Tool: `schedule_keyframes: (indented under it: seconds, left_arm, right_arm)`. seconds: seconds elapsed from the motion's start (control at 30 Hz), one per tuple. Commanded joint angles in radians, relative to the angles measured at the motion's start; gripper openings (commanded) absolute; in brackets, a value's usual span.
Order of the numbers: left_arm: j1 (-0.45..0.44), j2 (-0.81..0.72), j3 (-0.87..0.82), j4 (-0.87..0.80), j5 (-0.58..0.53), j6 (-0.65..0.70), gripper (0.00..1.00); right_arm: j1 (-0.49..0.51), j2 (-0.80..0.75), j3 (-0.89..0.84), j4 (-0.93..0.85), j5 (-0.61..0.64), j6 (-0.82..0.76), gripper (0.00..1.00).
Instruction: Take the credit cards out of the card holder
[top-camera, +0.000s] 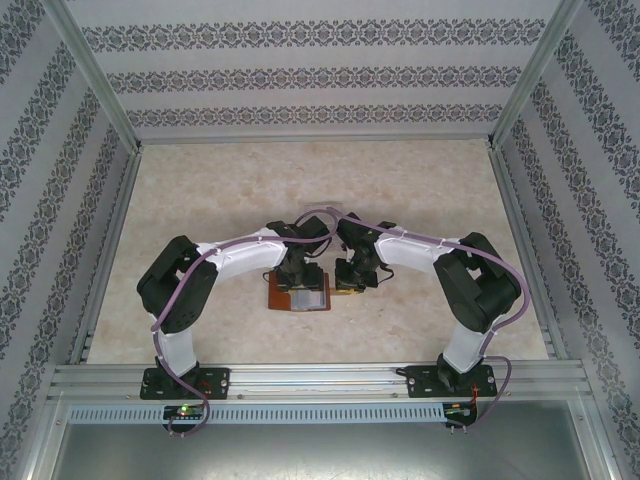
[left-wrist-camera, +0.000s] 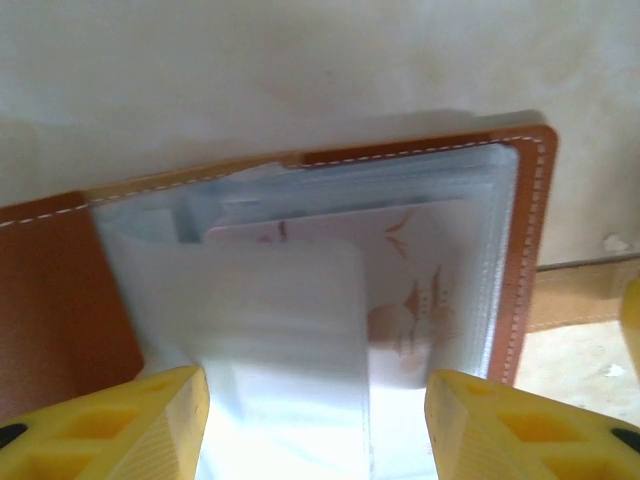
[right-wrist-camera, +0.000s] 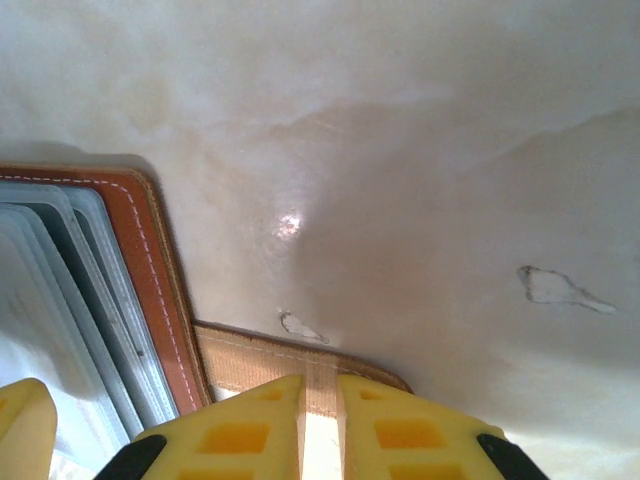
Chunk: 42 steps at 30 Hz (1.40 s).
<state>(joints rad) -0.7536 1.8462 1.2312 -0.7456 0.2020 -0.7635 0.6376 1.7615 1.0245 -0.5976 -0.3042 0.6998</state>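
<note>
The card holder (top-camera: 297, 297) lies open on the table, brown leather (left-wrist-camera: 60, 290) with a stack of clear plastic sleeves (left-wrist-camera: 280, 320). One of the credit cards (left-wrist-camera: 420, 300), pale with pinkish print, sits inside a sleeve. My left gripper (left-wrist-camera: 315, 420) hangs just over the sleeves, open, its yellow fingers (left-wrist-camera: 130, 425) wide apart on either side of a loose sleeve flap. My right gripper (right-wrist-camera: 320, 400) is at the wallet's right edge (right-wrist-camera: 165, 270), shut on the tan strap tab (right-wrist-camera: 255, 355), which runs between its fingers. In the top view only the left gripper is over the wallet.
The beige marbled table (top-camera: 400, 190) is boxed in by patterned walls and aluminium rails (top-camera: 320, 380) along the near edge. A small scuff mark (right-wrist-camera: 555, 288) shows on the surface to the right of the strap.
</note>
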Motion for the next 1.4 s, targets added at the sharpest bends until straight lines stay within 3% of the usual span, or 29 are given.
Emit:
schedule_keyframes:
  seconds: [0.0, 0.33, 0.6, 0.73, 1.1, 1.37]
  left_arm:
    - [-0.015, 0.004, 0.025, -0.082, -0.058, 0.013, 0.6]
    - [-0.016, -0.031, 0.021, -0.104, -0.08, 0.013, 0.56]
    - [-0.015, -0.083, 0.006, -0.086, -0.089, 0.016, 0.29]
    - [-0.015, -0.085, 0.005, -0.092, -0.096, 0.024, 0.21]
    - [-0.013, -0.034, 0.024, -0.247, -0.242, 0.084, 0.31]
    - [-0.013, -0.028, 0.021, -0.308, -0.314, 0.108, 0.31]
  right_arm:
    - [0.0, 0.003, -0.009, -0.014, 0.002, -0.015, 0.18]
    - [0.002, 0.001, -0.007, -0.018, 0.004, -0.014, 0.18]
    - [0.003, 0.006, 0.006, -0.023, 0.003, -0.017, 0.18]
    - [0.003, 0.007, 0.011, -0.028, 0.004, -0.02, 0.19]
    - [0.004, 0.012, 0.006, -0.023, 0.005, -0.017, 0.18]
    - [0.005, 0.013, 0.004, -0.021, 0.004, -0.017, 0.19]
